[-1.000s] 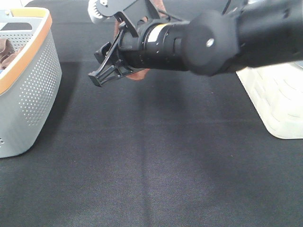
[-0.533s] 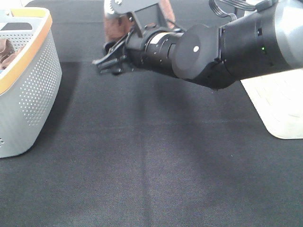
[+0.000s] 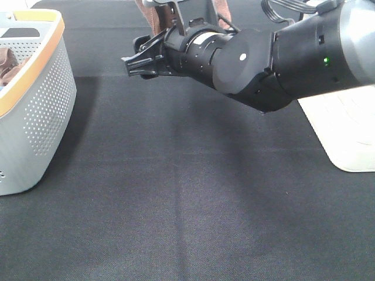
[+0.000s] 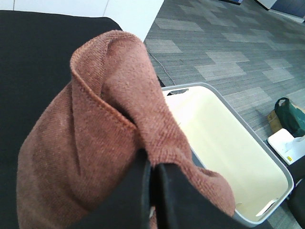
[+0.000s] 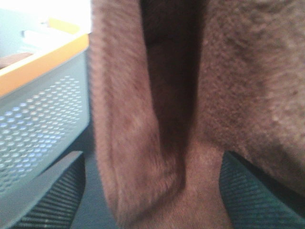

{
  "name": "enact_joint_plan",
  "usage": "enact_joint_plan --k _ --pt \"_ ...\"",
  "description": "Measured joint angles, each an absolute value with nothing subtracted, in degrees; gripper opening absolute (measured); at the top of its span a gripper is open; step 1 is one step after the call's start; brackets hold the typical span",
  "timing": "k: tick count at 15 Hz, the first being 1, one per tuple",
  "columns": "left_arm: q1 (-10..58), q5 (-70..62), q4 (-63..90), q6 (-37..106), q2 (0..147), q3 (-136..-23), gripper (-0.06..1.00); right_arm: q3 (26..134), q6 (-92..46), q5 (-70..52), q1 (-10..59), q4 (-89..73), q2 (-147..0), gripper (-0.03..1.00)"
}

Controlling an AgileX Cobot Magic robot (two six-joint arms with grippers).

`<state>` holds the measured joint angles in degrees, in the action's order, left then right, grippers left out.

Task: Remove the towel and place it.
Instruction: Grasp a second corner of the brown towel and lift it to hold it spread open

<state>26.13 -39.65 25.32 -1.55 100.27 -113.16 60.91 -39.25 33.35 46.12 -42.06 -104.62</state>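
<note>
the high view shows the right hand [image 3: 137,55] reached across over the far side of the black tabletop [image 3: 176,193], left of middle, its arm hiding much of what is behind. of the towel [image 3: 153,16] only two slips show there, at the top edge above the arm, clear of the tabletop. a grey basket [image 3: 41,111] with an orange rim stands at the left edge and a cream tub [image 3: 345,134] at the right, both well apart from the hand. a brown scrap [image 3: 7,64] in the basket shows in the right wrist view too.

the left wrist view gives what the arm hides: the left hand [image 4: 152,174] is closed on the towel, its black fingers [image 4: 131,200] pressed together with a fold pinched between them. the cloth bunches up over the fingers, a stitched hem running along one fold. beyond it are the tub's pale inside and grey floor [image 4: 228,43].

the right wrist view is filled by the towel, close and blurred, hanging in folds between that hand's two fingers [image 5: 52,195]. these stand wide apart, one either side, so the hand is open and grips nothing. whether the cloth brushes them i cannot tell. the basket's perforated wall shows behind.
</note>
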Motion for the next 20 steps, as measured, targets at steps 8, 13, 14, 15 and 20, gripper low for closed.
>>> enact_joint_plan --k 8,13,14,15,20 --pt "26.1 -40.8 27.6 0.0 100.3 -113.2 0.01 60.9 -47.0 35.0 46.1 -47.3 -104.6 0.27" --pt "26.1 -40.0 23.1 0.0 100.3 -113.2 0.01 60.9 -53.6 27.1 46.1 -51.2 -103.4 0.0" --pt "26.1 -39.5 19.1 -0.6 100.4 -113.2 0.01 60.9 -54.7 23.5 46.1 -51.5 -102.3 0.0" --pt "26.1 -39.2 14.6 -1.9 100.7 -113.2 0.01 61.3 -56.0 18.6 46.1 -51.7 -101.1 0.0" --pt "26.1 -41.0 2.5 -6.3 106.5 -113.2 0.01 67.0 -55.1 -11.9 38.6 -51.7 -98.5 0.0"
